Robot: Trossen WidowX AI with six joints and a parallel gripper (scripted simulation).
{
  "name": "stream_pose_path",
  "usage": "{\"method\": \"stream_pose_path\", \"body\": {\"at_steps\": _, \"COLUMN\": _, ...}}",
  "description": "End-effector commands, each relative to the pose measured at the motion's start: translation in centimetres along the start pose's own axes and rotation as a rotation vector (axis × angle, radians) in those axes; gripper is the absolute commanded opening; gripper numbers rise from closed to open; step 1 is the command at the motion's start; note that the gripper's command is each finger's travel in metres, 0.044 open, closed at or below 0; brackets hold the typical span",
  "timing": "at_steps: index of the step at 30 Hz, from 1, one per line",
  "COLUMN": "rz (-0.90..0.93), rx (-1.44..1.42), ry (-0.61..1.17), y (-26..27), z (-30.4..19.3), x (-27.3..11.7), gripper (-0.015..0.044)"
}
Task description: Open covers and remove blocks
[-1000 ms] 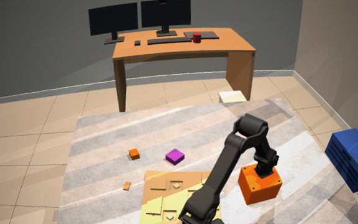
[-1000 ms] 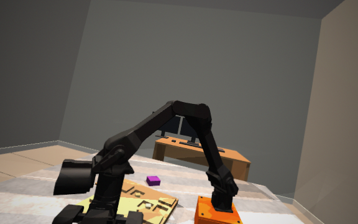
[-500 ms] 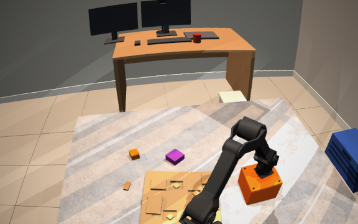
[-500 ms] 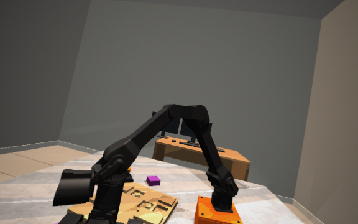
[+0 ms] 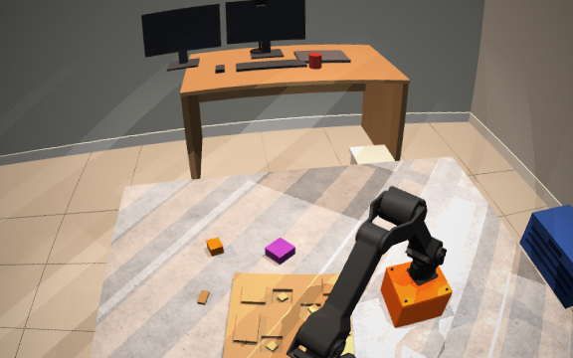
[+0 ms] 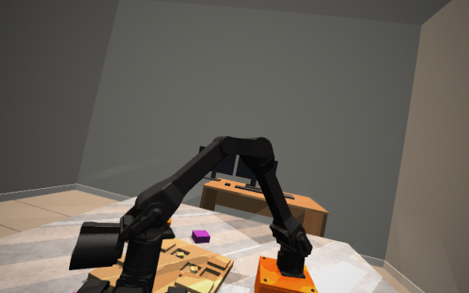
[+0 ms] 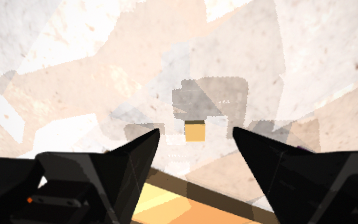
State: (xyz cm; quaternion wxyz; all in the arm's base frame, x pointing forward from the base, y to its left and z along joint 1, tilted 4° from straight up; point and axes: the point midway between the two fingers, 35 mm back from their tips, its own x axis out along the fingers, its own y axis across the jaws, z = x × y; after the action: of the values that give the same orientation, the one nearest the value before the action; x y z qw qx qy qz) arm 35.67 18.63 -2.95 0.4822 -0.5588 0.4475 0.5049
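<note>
My gripper point(image 7: 195, 131) is open. A small yellow-orange block point(image 7: 195, 132) sits between its spread fingertips with a gap on each side, over the table beside the board. The wooden puzzle board point(image 5: 230, 318) point(image 7: 200, 212) shows raised flat panels and dark-edged recesses, some with a small yellow diamond-shaped piece point(image 5: 283, 296). The arm hides its right part, so the state of every cover cannot be told. A purple block point(image 5: 280, 250) point(image 6: 200, 236) and an orange block point(image 5: 215, 247) rest on the table behind the board. A small brown-orange block point(image 5: 203, 297) lies to its left.
The arm's orange base point(image 5: 418, 298) point(image 6: 283, 282) stands right of the board. A blue slatted box point(image 5: 567, 254) is beyond the table's right edge. A wooden desk point(image 5: 286, 77) with monitors stands behind. The front of the board is cut off in the top view.
</note>
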Motion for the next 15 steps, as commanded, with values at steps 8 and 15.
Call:
{"method": "stream_pose_path", "body": {"at_steps": 8, "rz": 0.002, "rx": -0.001, "ry": 0.002, "y": -0.2, "z": 0.1, "x": -2.6, "gripper": 0.0440}}
{"method": "stream_pose_path", "body": {"at_steps": 15, "rz": 0.003, "rx": -0.003, "ry": 0.003, "y": -0.1, "z": 0.0, "x": -4.9, "gripper": 0.0440}}
